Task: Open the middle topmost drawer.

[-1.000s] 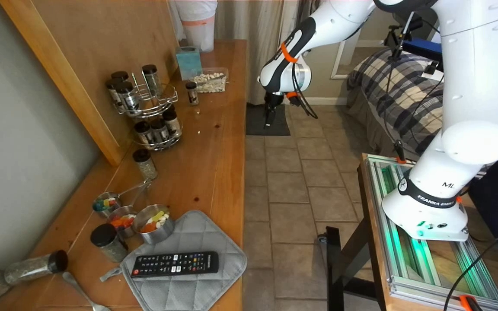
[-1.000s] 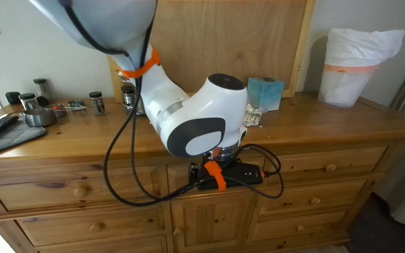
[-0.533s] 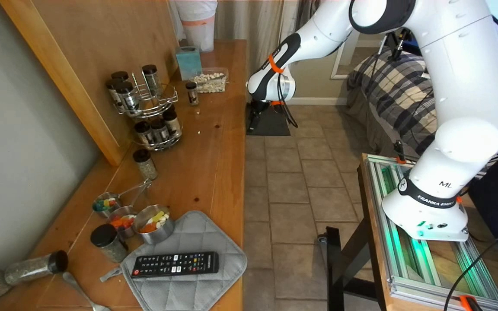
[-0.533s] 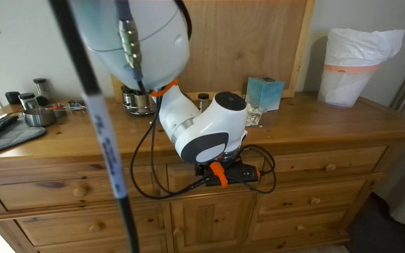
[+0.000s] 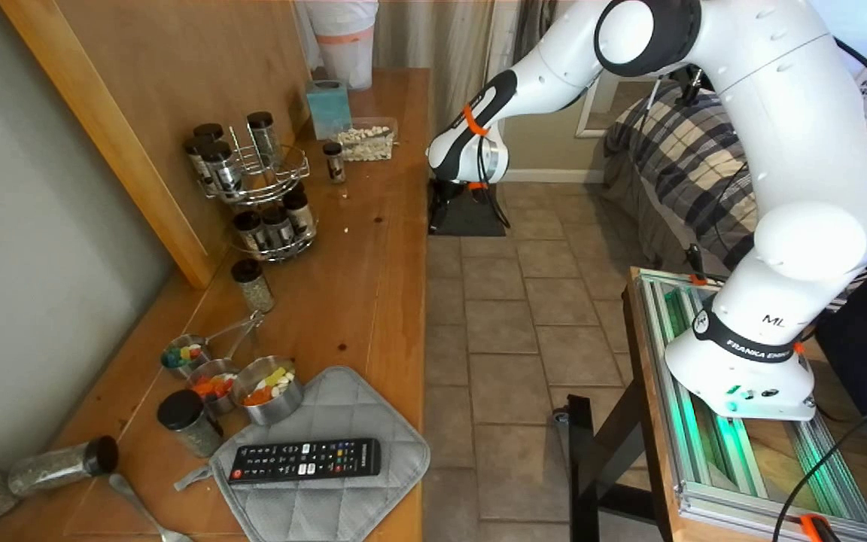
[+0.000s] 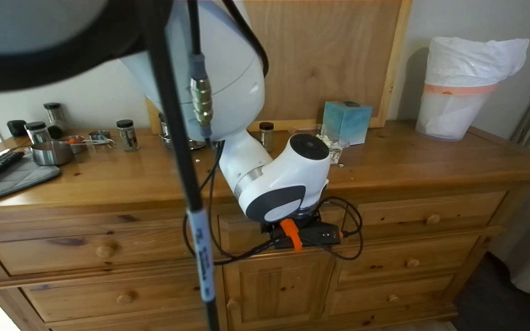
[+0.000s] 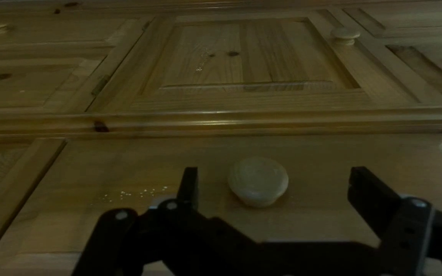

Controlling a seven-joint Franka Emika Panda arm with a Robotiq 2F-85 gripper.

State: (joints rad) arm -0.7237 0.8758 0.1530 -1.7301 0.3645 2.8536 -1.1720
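We see a white robot arm (image 5: 554, 71) stretched across to the wooden counter (image 6: 467, 158), its black pincer (image 7: 274, 174) spread wide in front of the middle topmost drawer (image 7: 136, 161). In the wrist view, the drawer's round wooden knob (image 7: 258, 180) shows between the two fingers (image 7: 189, 188), apart from both. We find the drawer looking closed, set just below the top of the counter, above a cupboard door (image 6: 283, 294) and between a left drawer (image 6: 62, 253) and a right drawer (image 6: 467, 214); in an exterior view, the arm's wrist (image 6: 283, 184) and dark cables (image 6: 253, 251) hide much of its front. At the near end of the counter, in an exterior view, we see a black remote control (image 5: 304, 461) lying on a gray pot holder (image 5: 313, 508), three metal measuring cups (image 5: 281, 410) of colorful bits clustered by the holder's far left edge, and lidded jars (image 5: 199, 433) to the left, one of them on its side. Farther along, we spot a two-tier wire rack (image 5: 268, 198) bearing more jars, a clear tub (image 5: 373, 122) of pale pieces and, just beside it, a blue box (image 5: 330, 111). At the far end from the remote stands a bin (image 6: 446, 112) with a white liner (image 6: 472, 59), visible in both exterior views. At the near right, the arm's base (image 5: 742, 384) sits on a stand (image 5: 658, 421) topped with metal rails (image 5: 768, 512), a green glow along them. To the right, across the tiled floor (image 5: 505, 388), we make out a bed (image 5: 693, 150) with a plaid cover.
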